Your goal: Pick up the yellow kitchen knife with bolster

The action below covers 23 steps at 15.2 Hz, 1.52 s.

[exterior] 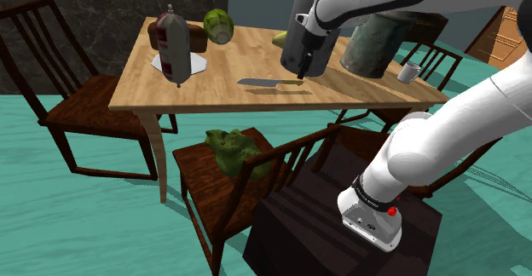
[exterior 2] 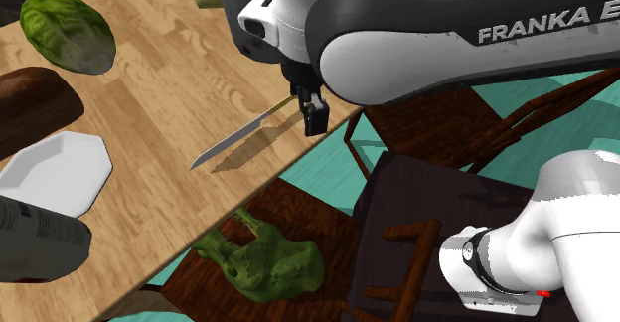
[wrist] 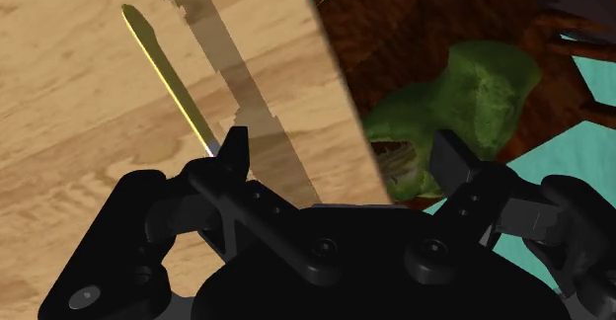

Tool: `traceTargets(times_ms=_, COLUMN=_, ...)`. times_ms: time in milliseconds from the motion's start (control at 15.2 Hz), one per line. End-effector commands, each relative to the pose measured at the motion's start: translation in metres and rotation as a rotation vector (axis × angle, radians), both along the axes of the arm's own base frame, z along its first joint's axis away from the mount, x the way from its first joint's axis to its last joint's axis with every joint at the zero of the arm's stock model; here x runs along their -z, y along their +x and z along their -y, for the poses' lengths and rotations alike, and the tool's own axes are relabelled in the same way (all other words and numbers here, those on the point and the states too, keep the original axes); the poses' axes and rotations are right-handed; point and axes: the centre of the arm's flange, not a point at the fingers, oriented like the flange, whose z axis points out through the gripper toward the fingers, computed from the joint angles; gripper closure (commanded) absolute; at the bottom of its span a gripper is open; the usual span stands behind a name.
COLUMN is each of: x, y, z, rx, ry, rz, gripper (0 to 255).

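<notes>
Here the wooden table bears the knife flat near its front edge. The gripper hangs over that table edge, fingers spread. The knife's handle end lies by one fingertip, not between the pair.

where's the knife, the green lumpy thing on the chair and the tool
knife (exterior 2: 241, 133), second exterior view, middle of the blade
green lumpy thing (exterior 2: 268, 262), second exterior view, its middle
tool (wrist: 343, 148), wrist view, midway between its two open fingertips
</notes>
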Motion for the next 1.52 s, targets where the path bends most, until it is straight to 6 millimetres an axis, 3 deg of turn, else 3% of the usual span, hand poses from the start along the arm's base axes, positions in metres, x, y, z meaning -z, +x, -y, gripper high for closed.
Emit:
traceTargets(times_ms=0, x=0.017, y=0.022, z=0.007, rx=-0.076, ry=0.000, rz=0.010, gripper=0)
traceTargets(times_ms=660, x=0.083, y=0.130, z=0.015, rx=-0.428, ry=0.010, rz=0.054, gripper=0)
traceTargets(times_ms=1122, x=0.120, y=0.130, z=0.015, rx=-0.428, ry=0.010, rz=0.054, gripper=0)
traceTargets(times_ms=1320, x=0.123, y=0.130, z=0.015, rx=-0.428, ry=0.010, rz=0.054, gripper=0)
traceTargets(times_ms=1386, x=0.123, y=0.130, z=0.015, rx=-0.428, ry=0.010, rz=0.054, gripper=255)
traceTargets(times_ms=1452, x=0.122, y=0.130, z=0.015, rx=-0.428, ry=0.010, rz=0.054, gripper=255)
